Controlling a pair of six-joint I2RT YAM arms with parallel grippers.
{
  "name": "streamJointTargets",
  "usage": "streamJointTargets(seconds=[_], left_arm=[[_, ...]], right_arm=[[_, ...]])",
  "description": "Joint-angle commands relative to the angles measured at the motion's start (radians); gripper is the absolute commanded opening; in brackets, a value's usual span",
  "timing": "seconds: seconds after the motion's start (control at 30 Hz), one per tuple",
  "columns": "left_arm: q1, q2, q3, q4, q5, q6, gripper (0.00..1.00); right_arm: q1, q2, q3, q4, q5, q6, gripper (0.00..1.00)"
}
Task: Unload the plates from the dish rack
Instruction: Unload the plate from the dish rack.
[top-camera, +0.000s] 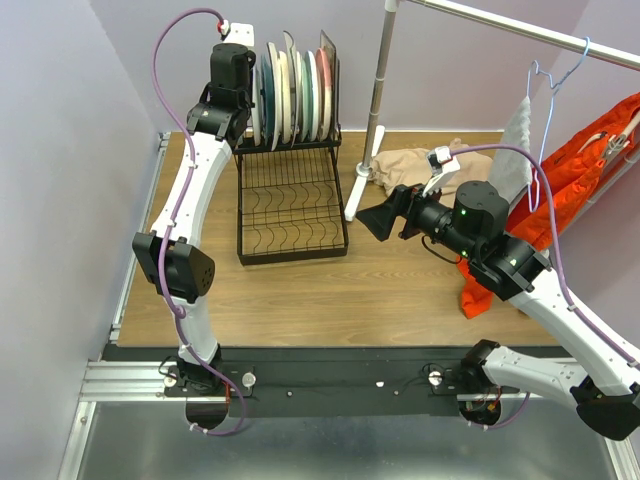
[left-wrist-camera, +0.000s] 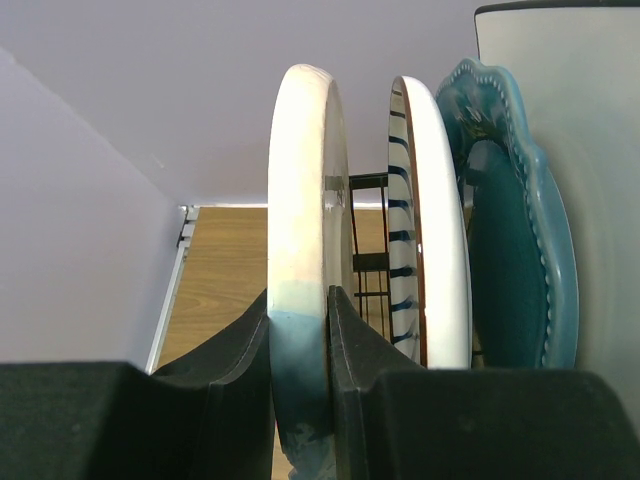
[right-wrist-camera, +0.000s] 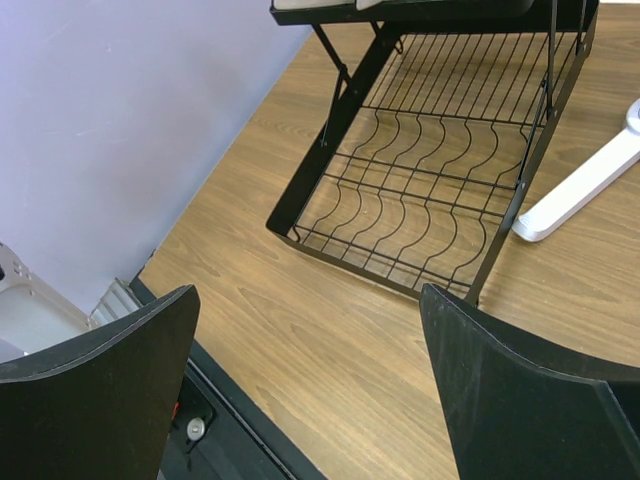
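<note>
The left jaws grasp the cream plate (left-wrist-camera: 303, 180) at the left end of the rack (top-camera: 292, 257); the right jaws hang released. Next, the plate likely needs a straight lift out.

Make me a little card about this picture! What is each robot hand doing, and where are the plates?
left gripper: shut on the rim of the cream-blue plate
right gripper: open, holding nothing, above the table
next plates: striped plate, then teal plate, both standing on edge
rack: plates in the top tier only
</note>
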Motion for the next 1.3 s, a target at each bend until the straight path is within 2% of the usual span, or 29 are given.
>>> streamJointTargets(seconds=[0.0,0.63,1.27], left_arm=[[-0.058,-0.089,0.115,0.215,0.006,0.164,0.00],[-0.010,-0.111,0.063,0.211,0.054,0.112,0.00],[0.051,-0.076,0.098,0.195,0.118,0.069,0.00]], right_arm=[[-0.001,0.000,0.037,-0.003,0.024,0.005,1.00],[-0.001,-0.006,0.040,-0.003,0.031,0.001,1.00],[-0.001,0.006,0.037,-0.003,0.037,0.001,1.00]])
